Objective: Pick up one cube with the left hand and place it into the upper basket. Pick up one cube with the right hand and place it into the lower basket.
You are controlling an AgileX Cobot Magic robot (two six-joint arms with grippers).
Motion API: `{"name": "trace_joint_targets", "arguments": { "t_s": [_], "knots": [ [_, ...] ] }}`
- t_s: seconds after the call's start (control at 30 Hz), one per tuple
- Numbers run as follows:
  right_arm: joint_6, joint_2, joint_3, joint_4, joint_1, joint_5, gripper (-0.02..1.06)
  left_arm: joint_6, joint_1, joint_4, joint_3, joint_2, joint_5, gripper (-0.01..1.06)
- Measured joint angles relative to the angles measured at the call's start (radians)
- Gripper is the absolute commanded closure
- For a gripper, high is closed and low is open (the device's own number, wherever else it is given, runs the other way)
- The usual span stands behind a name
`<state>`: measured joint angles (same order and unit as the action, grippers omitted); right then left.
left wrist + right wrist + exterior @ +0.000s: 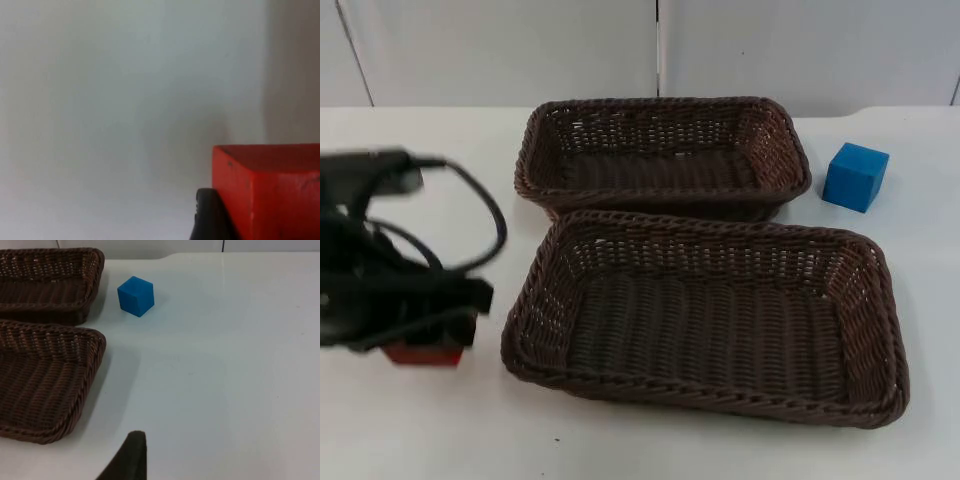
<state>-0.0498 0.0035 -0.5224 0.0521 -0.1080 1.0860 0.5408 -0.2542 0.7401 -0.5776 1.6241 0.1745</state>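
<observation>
A red cube [423, 352] is held above the table's left, just left of the lower basket [840, 400]. My left gripper [428, 330] is shut on it. In the left wrist view a black fingertip [206, 216] presses against the side of the red cube [270, 192]. The upper basket [535, 150] stands behind the lower one, and both hold nothing. A blue cube [855, 176] rests on the table right of the upper basket. My right gripper [131, 460] waits above the table, well short of the blue cube [135, 295] and beside the lower basket [95, 347].
The two brown wicker baskets stand close together, the upper basket [92, 270] nearly touching the lower one. The grey partition wall [650, 50] closes the table at the back. White table top [225, 365] stretches right of the baskets.
</observation>
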Motion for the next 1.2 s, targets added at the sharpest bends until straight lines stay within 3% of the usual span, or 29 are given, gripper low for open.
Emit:
{"name": "trace_joint_targets", "arguments": {
  "t_s": [0.53,1.2],
  "knots": [
    [0.000,0.000,0.000,0.000,0.000,0.000,-0.01,0.000,0.000,-0.011,0.000,-0.444,0.048,1.05],
    [0.000,0.000,0.000,0.000,0.000,0.000,-0.01,0.010,0.000,-0.019,0.004,-0.464,0.049,1.05]
  ]
}}
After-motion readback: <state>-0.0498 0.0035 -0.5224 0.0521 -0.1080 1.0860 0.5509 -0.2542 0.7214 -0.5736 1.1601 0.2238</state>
